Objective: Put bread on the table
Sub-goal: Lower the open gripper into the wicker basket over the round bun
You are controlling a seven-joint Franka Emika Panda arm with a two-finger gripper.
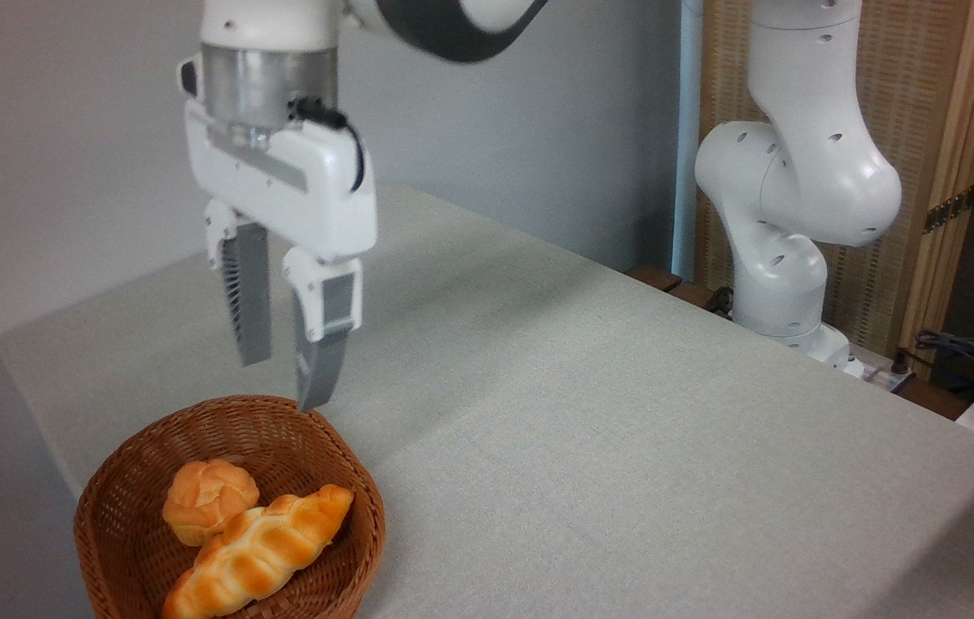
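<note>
Jaws spread, empty, above basket [108, 516] rear rim. Bun [210, 500] inside basket, touching long loaf [259, 550]. Risk: descent nudges loaf, or pinches both.

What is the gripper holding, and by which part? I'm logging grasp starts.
Nothing is held. The gripper hangs open and empty above the brown wicker basket, where the small round golden bun lies untouched.

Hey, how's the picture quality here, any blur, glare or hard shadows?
Camera view: soft, even light, no glare; the gripper and arm look slightly blurred; the bread and the wicker basket are fairly sharp; a faint shadow band crosses the table.
</note>
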